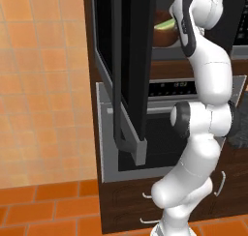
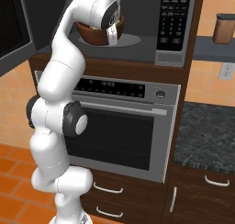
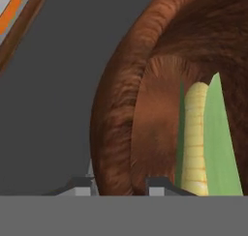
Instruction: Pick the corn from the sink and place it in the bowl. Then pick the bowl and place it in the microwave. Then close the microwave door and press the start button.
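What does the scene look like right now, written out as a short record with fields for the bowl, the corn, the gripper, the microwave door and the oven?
bowl: reddish-brown bowl resting on the microwave floor
corn: corn lying inside the bowl, husk alongside
gripper: gripper straddling the bowl's wall, one finger outside, one inside
microwave door: microwave door swung wide open
oven: oven below the microwave, door shut

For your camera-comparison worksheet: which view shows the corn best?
The hand view: the corn lies close up inside the bowl, yellow kernels and green husk plain. The left base view gives a green sliver beside the arm; in the right base view I cannot make it out.
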Controlling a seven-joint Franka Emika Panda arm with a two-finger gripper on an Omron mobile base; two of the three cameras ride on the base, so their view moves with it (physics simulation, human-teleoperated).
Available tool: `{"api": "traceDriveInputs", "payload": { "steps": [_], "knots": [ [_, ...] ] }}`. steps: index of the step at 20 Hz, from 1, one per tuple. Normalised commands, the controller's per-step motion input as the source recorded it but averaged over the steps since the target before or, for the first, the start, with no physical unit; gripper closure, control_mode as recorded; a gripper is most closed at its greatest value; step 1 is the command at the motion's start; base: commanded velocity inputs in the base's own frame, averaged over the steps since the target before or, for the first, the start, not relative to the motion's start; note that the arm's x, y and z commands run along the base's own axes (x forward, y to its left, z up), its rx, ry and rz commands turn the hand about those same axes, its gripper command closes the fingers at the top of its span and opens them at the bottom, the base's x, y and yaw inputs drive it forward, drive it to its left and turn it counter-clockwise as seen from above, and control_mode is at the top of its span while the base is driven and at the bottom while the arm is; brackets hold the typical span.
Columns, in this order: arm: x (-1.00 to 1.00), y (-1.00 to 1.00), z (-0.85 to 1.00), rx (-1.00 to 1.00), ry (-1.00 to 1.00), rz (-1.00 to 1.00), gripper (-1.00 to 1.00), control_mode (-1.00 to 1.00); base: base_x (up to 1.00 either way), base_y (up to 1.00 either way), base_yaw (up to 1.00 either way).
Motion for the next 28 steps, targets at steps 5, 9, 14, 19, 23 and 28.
{"api": "traceDriveInputs", "payload": {
  "steps": [5, 9, 14, 19, 23, 28],
  "knots": [
    [0.43, 0.0, -0.49, 0.0, 0.0, 0.0, 1.0, -1.0, 0.0, 0.0, 0.0],
    [0.31, 0.0, -0.26, 0.0, -0.02, 0.0, -1.0, -1.0, 0.0, 0.0, 0.0],
    [0.0, 0.0, -0.03, 0.0, -0.2, 0.0, -1.0, -1.0, 0.0, 0.0, 0.0],
    [-0.1, 0.0, -0.14, 0.02, -0.27, 0.0, -1.0, -1.0, 0.0, 0.0, 0.0],
    [-0.36, 0.07, -0.23, 0.03, -0.23, 0.0, -1.0, -1.0, 0.0, 0.0, 0.0],
    [-0.62, 0.41, -0.35, 0.0, -0.1, 0.0, -1.0, -1.0, 0.0, 0.0, 0.0]
  ]
}}
